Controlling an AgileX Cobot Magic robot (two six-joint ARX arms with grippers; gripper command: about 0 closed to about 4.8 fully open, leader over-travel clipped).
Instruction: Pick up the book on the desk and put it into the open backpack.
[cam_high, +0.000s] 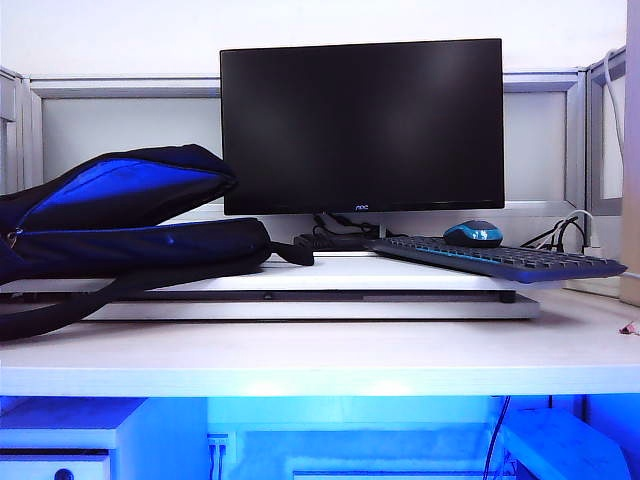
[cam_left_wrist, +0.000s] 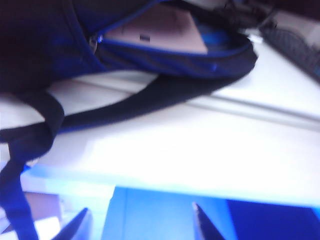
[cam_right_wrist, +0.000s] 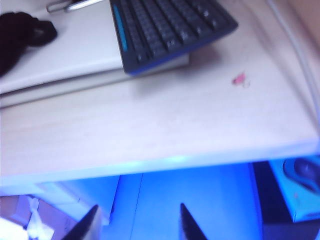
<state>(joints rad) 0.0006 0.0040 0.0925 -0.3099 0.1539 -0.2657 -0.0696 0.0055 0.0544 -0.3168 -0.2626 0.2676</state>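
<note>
While neither arm shows in the exterior view, each wrist camera catches its own gripper hanging off the front edge of the desk (cam_high: 330, 365), out past the tabletop. The left gripper (cam_left_wrist: 137, 225) has its two fingertips spread apart with nothing between them, released, and it faces the backpack (cam_high: 120, 215) across a bare strip of desk. The right gripper (cam_right_wrist: 137, 222) likewise stands parted and empty, facing the keyboard (cam_right_wrist: 165, 27) end of the desk. The book (cam_left_wrist: 157, 30) lies inside the backpack's open mouth, its pale cover showing flat between the blue-lined lips of the opening; its long axis seems to run along the length of the bag, though blur leaves that uncertain. The backpack rests on its side at the left of the white raised board (cam_high: 400, 275), mouth gaping, one black strap (cam_left_wrist: 125, 107) trailing over the board's edge onto the desk. The front band of the desk lies bare across its width, apart from a small pink scrap (cam_right_wrist: 239, 79) near the right end and the backpack's black strap crossing it at the left.
</note>
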